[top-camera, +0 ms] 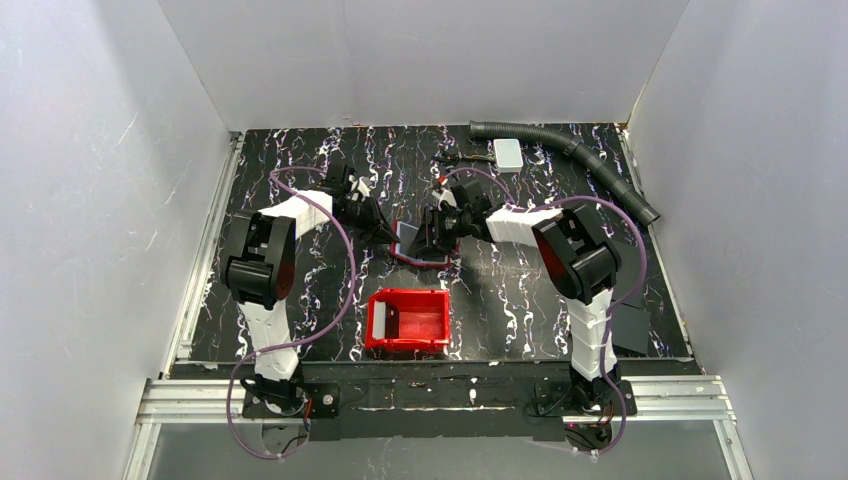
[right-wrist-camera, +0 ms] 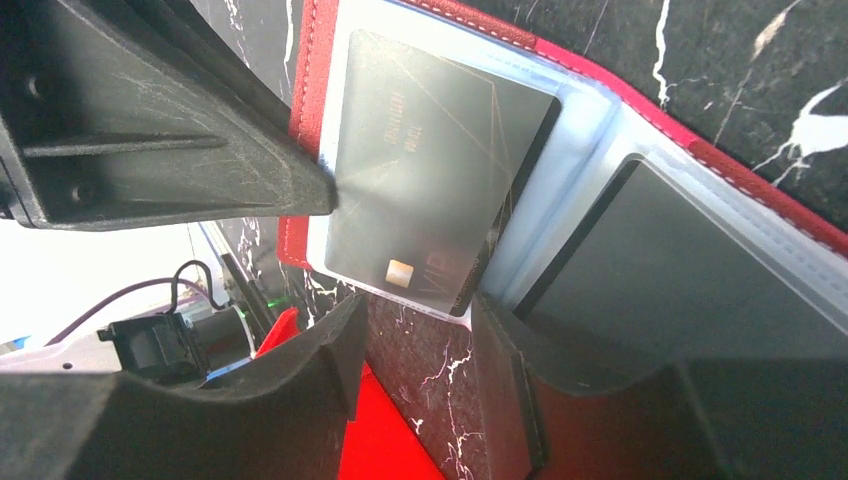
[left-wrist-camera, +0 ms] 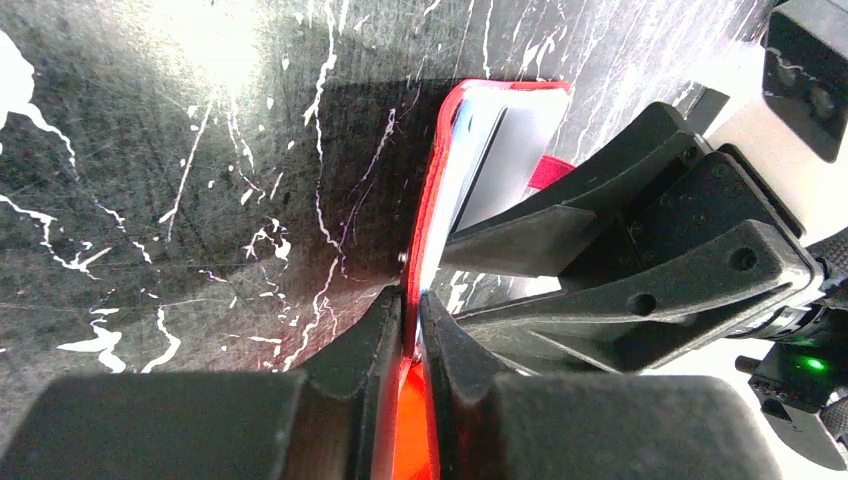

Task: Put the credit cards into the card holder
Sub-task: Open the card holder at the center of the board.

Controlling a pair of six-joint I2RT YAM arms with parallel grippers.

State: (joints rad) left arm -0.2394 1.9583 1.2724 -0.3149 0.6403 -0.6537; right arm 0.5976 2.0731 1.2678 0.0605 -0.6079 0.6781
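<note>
The card holder (top-camera: 410,243) lies open on the black marbled table between both grippers. My left gripper (left-wrist-camera: 412,300) is shut on the edge of its red cover (left-wrist-camera: 437,170). In the right wrist view the card holder (right-wrist-camera: 620,90) shows clear sleeves. A grey credit card (right-wrist-camera: 430,180) with a gold chip sits in the left sleeve. A darker card (right-wrist-camera: 680,280) fills the right sleeve. My right gripper (right-wrist-camera: 420,340) stands open just below the grey card's edge, with nothing held between its fingers.
A bright red bin (top-camera: 408,320) stands in front of the card holder, near the arms' bases. A white block (top-camera: 508,153) and a black ribbed hose (top-camera: 570,150) lie at the back right. Black flat sheets (top-camera: 630,325) rest at the right edge.
</note>
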